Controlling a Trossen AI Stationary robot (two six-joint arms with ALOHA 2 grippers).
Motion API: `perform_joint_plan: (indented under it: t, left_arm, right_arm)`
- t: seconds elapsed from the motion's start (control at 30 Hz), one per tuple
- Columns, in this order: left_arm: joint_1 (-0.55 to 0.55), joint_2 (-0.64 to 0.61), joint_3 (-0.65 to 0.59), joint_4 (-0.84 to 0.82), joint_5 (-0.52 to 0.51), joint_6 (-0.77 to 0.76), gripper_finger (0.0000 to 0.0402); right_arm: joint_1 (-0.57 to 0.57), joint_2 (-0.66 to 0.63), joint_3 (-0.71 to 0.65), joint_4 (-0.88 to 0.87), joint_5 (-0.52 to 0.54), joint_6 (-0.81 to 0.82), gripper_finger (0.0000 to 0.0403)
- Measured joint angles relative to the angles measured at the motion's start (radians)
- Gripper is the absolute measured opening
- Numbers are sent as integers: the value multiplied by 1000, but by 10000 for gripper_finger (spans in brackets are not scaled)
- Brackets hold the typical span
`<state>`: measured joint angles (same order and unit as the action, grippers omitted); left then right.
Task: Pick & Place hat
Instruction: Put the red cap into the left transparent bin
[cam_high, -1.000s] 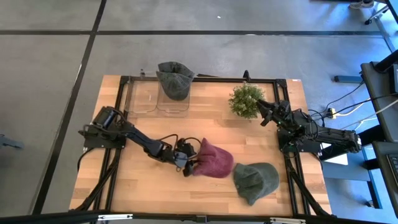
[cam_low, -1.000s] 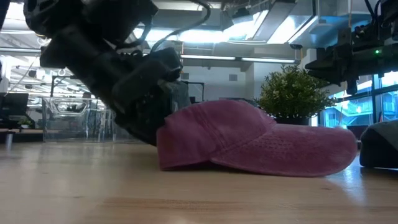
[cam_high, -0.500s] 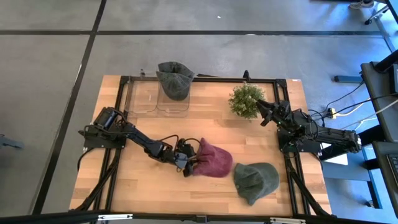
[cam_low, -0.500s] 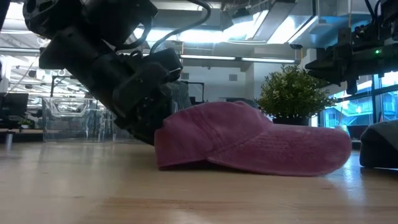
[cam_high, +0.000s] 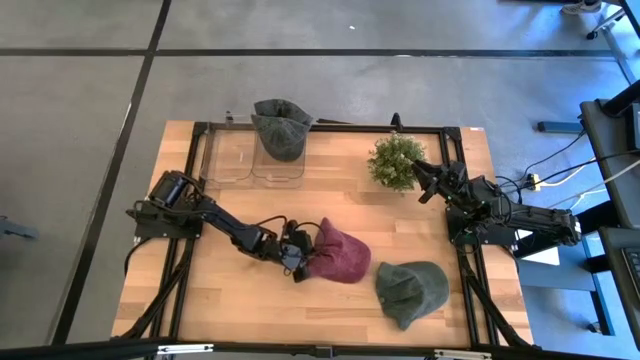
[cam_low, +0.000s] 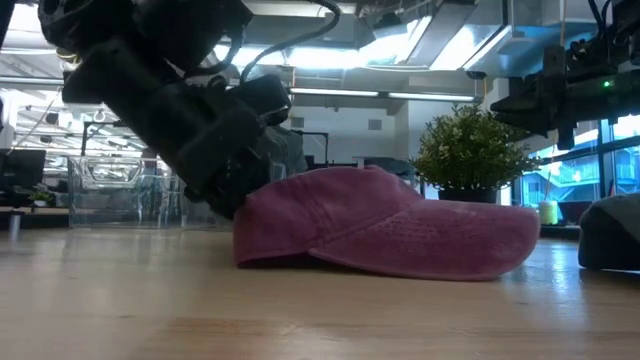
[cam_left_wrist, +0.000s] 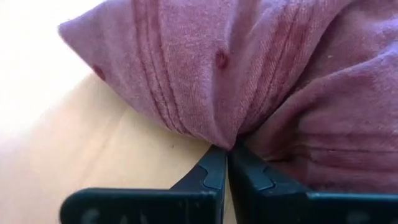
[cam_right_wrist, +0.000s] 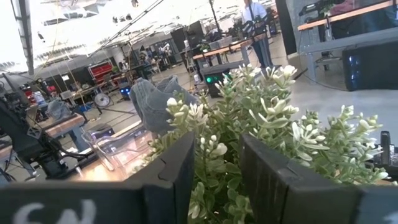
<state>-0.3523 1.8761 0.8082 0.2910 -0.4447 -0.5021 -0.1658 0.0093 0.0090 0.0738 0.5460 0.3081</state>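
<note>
A maroon hat (cam_high: 338, 256) lies on the wooden table near its middle, resting on its rim and brim (cam_low: 460, 250). My left gripper (cam_high: 303, 262) is at the hat's left side, low over the table, shut on its cloth. My right gripper (cam_high: 421, 186) hangs at the far right beside a potted plant (cam_high: 395, 160). It is open, and leaves show beyond its fingers (cam_right_wrist: 168, 180) in the right wrist view. A green hat (cam_high: 410, 290) lies on the table at the near right. My left gripper (cam_left_wrist: 227, 152) pinches a bunched fold of the maroon hat's crown (cam_left_wrist: 233, 134) between its two fingertips, low down by the table top. The fingers come from the table's left, slanting down. The hat stays on the table, its cloth puckered toward the fingers.
A clear plastic box (cam_high: 252, 160) stands at the far edge with a dark green hat (cam_high: 280, 128) draped over its right corner. A black frame (cam_high: 330, 127) runs round the table. Bare wood lies at the near left (cam_high: 200, 300).
My left gripper has shut on the maroon hat's crown. The hat has been drawn a little toward the table's left, its brim end following, and stays on the table.
</note>
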Motion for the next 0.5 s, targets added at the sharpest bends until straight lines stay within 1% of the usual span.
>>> perform_joint_plan:
  t: [0.27, 0.37, 0.5]
  left_arm:
    - [8, -134, 0, -115, -31, 31, 4]
    - [8, -163, 0, -162, -32, 34, 4]
    - [8, -206, 0, -175, -34, 44, 3]
  right_arm:
    - [0, 0, 0, 1, 0, 1, 126]
    - [0, 0, 0, 0, 0, 1, 126]
    - [0, 0, 0, 1, 0, 1, 126]
